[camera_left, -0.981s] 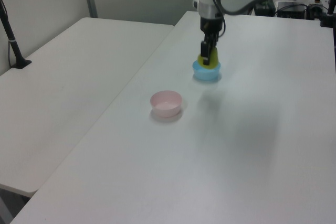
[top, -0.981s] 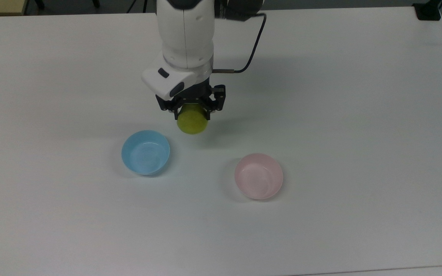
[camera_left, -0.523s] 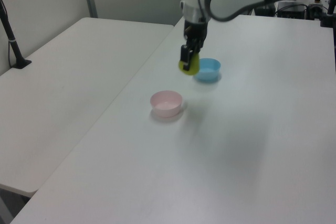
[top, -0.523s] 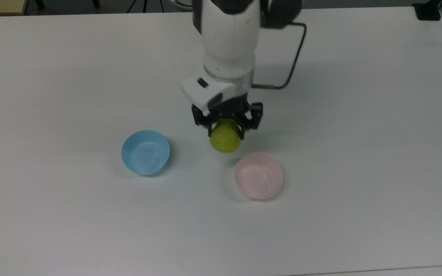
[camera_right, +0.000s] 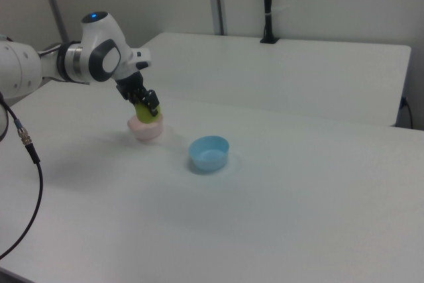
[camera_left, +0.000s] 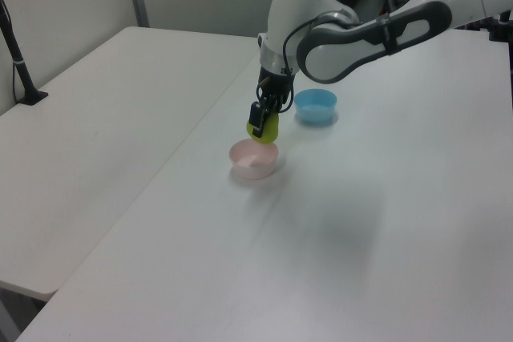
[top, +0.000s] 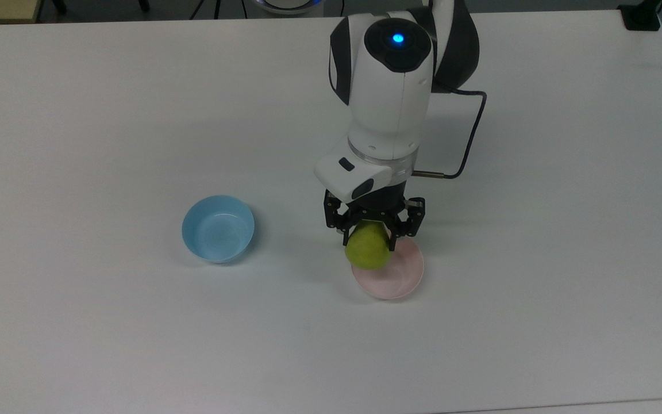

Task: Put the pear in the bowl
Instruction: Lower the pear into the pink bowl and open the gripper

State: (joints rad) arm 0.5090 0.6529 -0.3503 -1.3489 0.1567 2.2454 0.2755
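Note:
My gripper [top: 373,231] is shut on the yellow-green pear [top: 368,250], which hangs just above the pale pink bowl [top: 403,278] and covers part of its far rim in the top view. In the left view the pear [camera_left: 264,128] sits right over the pink bowl [camera_left: 254,159], with the gripper [camera_left: 262,115] above it. From the right view the pear [camera_right: 146,113] is held by the gripper [camera_right: 146,102] directly over the bowl [camera_right: 145,129]. The pear's stem is hidden between the fingers.
A light blue bowl [top: 218,228] of the same size stands on the white table [top: 78,144], to the top view's left of the pink one. It also shows as the blue bowl [camera_left: 315,106] and blue bowl [camera_right: 209,153]. A black cable [top: 469,144] trails from the wrist.
The arm has carried the pear from near the blue bowl toward the top view's right and front, ending over the pink bowl. The grip stayed shut throughout.

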